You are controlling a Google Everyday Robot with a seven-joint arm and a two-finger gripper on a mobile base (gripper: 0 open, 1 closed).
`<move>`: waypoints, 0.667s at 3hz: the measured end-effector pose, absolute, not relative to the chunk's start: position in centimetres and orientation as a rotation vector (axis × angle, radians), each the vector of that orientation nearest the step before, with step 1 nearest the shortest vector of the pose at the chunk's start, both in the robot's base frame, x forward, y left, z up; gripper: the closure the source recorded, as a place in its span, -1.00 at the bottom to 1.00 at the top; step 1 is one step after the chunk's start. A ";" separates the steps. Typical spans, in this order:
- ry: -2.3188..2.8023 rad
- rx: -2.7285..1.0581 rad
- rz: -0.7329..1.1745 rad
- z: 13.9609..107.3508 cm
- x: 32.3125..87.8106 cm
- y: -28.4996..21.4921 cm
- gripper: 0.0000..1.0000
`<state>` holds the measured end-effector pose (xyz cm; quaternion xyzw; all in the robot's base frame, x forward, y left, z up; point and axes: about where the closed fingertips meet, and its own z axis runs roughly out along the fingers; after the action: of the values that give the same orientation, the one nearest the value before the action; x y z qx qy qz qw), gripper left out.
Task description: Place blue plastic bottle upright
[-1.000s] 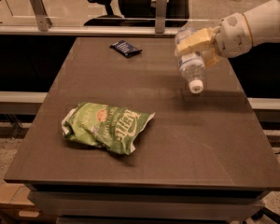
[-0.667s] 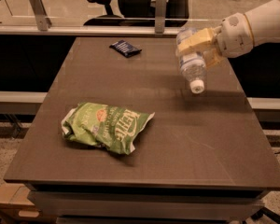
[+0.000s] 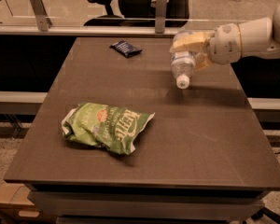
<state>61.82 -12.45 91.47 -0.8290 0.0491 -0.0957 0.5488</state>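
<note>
The blue plastic bottle (image 3: 182, 65) is a small clear bottle with a white cap and a white-and-blue label. It hangs above the table's far right part, tilted with its cap pointing down and toward the front. My gripper (image 3: 189, 50) comes in from the right on a white arm and is shut on the bottle's body, holding it off the table surface.
A crumpled green chip bag (image 3: 106, 127) lies at the front left of the dark table (image 3: 200, 143). A small flat dark blue snack packet (image 3: 125, 48) lies near the far edge. A rail with posts and an office chair stand behind the table.
The gripper and the bottle have shifted slightly left and the bottle's cap now points more steeply down. The bag and packet have not moved.
</note>
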 end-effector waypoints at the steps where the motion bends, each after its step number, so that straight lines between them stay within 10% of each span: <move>1: 0.264 -1.846 -0.017 91.5 62.6 -13.3 1.00; 2: 0.304 -1.835 0.094 91.6 61.4 -13.0 1.00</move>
<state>61.39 -13.02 91.64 -0.7907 0.1308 0.0404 0.5968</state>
